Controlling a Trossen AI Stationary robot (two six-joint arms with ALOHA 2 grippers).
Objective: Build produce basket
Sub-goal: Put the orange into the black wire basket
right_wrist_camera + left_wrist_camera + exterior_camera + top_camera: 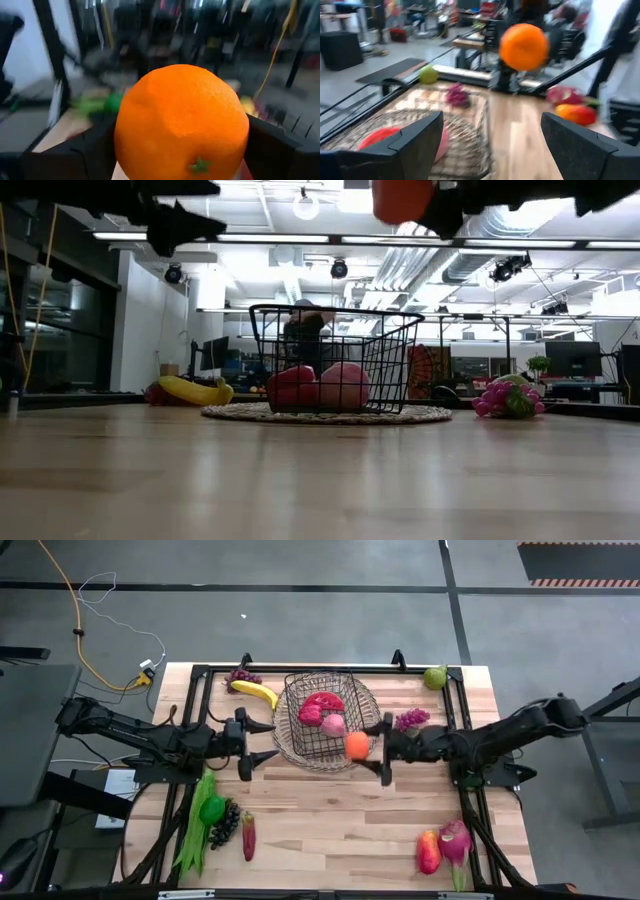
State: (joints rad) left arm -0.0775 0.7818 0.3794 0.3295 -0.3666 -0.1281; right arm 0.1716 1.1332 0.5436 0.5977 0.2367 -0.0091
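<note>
1. Holding the orange (357,745) in my right gripper (384,748), raised at the right rim of the basket (300,700).
2. Basket centre lies left of the orange.
3. My left gripper (262,737) waits, fingers wide, left of the basket.

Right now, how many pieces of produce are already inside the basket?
3 show in the basket: a red watermelon slice toward the far side, and a red fruit and a pink fruit beside it. The orange is held at its right rim. More may be hidden.
</note>
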